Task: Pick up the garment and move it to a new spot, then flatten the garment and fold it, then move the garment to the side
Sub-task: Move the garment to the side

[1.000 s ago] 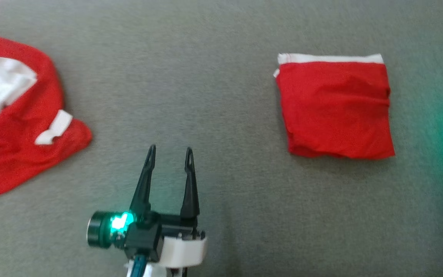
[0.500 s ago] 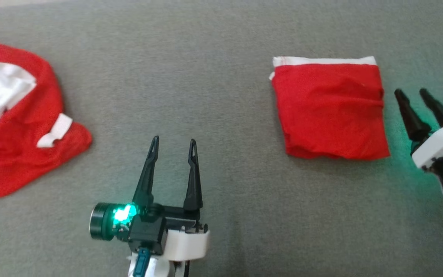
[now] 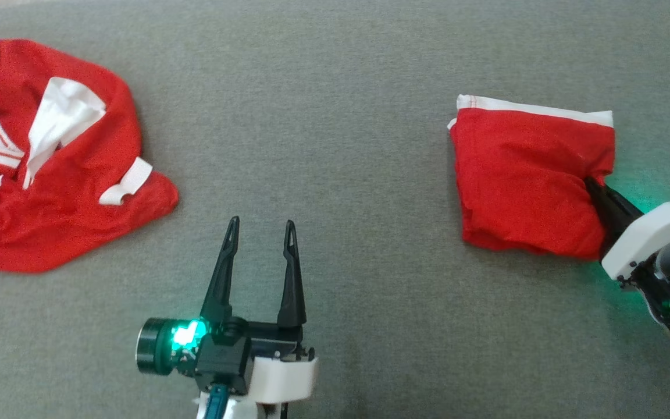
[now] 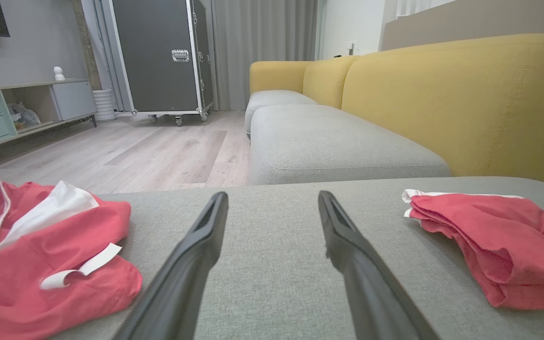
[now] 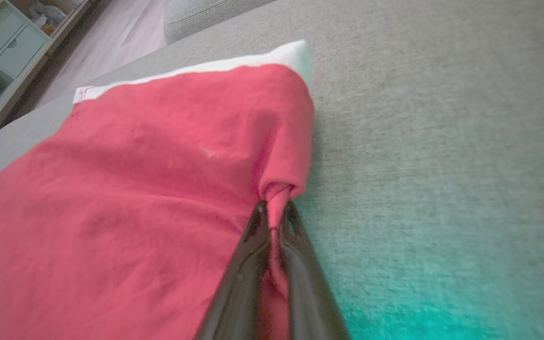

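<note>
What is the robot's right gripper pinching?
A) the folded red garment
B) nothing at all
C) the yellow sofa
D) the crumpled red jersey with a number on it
A: in the right wrist view, the right gripper is closed on the edge of the folded red garment, with the cloth bunched up at its tips.

The red shirt (image 3: 50, 192) runs off the left edge, cutting its number. From above, the tips of the right claw (image 3: 592, 187) hide under the folded cloth (image 3: 521, 180).

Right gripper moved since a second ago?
Yes. The right gripper has come in leftward to the folded red cloth garment, now pinching its right edge.
</note>
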You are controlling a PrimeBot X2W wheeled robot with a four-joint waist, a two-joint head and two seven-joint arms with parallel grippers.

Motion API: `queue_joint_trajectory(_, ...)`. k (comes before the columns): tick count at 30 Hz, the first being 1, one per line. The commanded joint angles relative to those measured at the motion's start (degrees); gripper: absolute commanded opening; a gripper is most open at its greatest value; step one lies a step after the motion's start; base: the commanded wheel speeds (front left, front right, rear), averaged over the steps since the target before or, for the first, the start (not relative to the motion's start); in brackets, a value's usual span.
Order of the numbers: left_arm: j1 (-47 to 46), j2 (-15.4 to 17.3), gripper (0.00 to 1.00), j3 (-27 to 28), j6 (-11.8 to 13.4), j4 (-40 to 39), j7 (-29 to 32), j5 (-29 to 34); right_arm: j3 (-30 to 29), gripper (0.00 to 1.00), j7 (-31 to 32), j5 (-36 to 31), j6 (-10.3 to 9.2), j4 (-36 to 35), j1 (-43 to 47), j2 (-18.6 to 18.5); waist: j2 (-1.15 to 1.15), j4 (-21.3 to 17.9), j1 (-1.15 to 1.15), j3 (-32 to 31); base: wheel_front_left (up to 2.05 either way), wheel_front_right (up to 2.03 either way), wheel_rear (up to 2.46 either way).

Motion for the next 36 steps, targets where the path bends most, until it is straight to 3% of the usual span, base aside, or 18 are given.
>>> queue_joint_trajectory(1, -0.06, -0.34, 1.00, 1.50, 0.55, -2.10, -0.28, -0.38, 1.28, 0.00, -1.02, 0.17, -0.04, -0.28, 0.74, -1.72, 0.00, -0.68, 0.00, -0.24, 0.00, 0.00, 0.00)
queue_joint_trajectory(8, -0.28, -0.34, 1.00, 2.10, 0.19, -2.49, -0.28, 0.52, 3.47, 0.00, -3.02, -2.93, -0.04, 0.45, -2.70, -7.94, 0.00, -5.58, 0.00, 0.65, 0.00, 0.00, 0.00)
queue_joint_trajectory(19, -5.49, -0.34, 1.00, 1.87, -0.99, -1.75, -0.28, 3.14, 4.63, 0.00, -2.77, -9.08, -0.04, 5.50, -12.67, -21.69, 0.00, -11.86, 0.00, 10.08, 0.00, 0.00, 0.00)
queue_joint_trajectory(25, -8.49, -0.34, 1.00, 1.35, -1.00, -1.44, -0.28, 4.80, 5.85, 0.00, -7.02, -15.04, -0.04, 12.10, -19.15, -23.82, 0.00, -12.62, 0.00, 14.08, 0.00, 0.00, 0.00)
queue_joint_trajectory(31, -9.60, -0.34, 1.00, 1.26, -1.04, -0.96, -0.28, 5.32, 7.05, 0.00, -11.62, -21.73, -0.04, 19.90, -24.08, -21.64, 0.00, -12.48, 0.00, 15.10, 0.00, 0.00, 0.00)
queue_joint_trajectory(32, -9.67, -0.34, 1.00, 1.25, -1.02, -0.90, -0.28, 5.26, 7.10, 0.30, -12.28, -22.58, -0.04, 21.07, -24.63, -21.15, 0.00, -12.38, 0.00, 15.07, 0.00, 0.00, 0.00)
queue_joint_trajectory(33, -9.71, -0.34, 1.00, 1.27, -0.95, -0.93, -0.28, 5.15, 7.17, 0.93, -12.91, -23.49, -0.04, 22.16, -25.17, -20.71, 0.00, -12.30, 0.00, 15.01, 0.00, 0.00, 0.00)
queue_joint_trajectory(34, -9.73, -0.34, 1.00, 1.26, -0.92, -0.94, -0.28, 5.04, 7.03, 1.00, -13.63, -24.58, -0.04, 23.36, -25.87, -20.37, 0.00, -12.20, 0.00, 14.89, 0.00, 0.00, 0.00)
queue_joint_trajectory(36, -9.73, -0.34, 1.00, 1.23, -0.94, -0.89, -0.28, 4.92, 6.81, 1.00, -14.23, -25.52, -0.04, 24.42, -26.42, -19.88, 0.00, -12.08, 0.00, 14.63, 0.00, 0.00, 0.00)
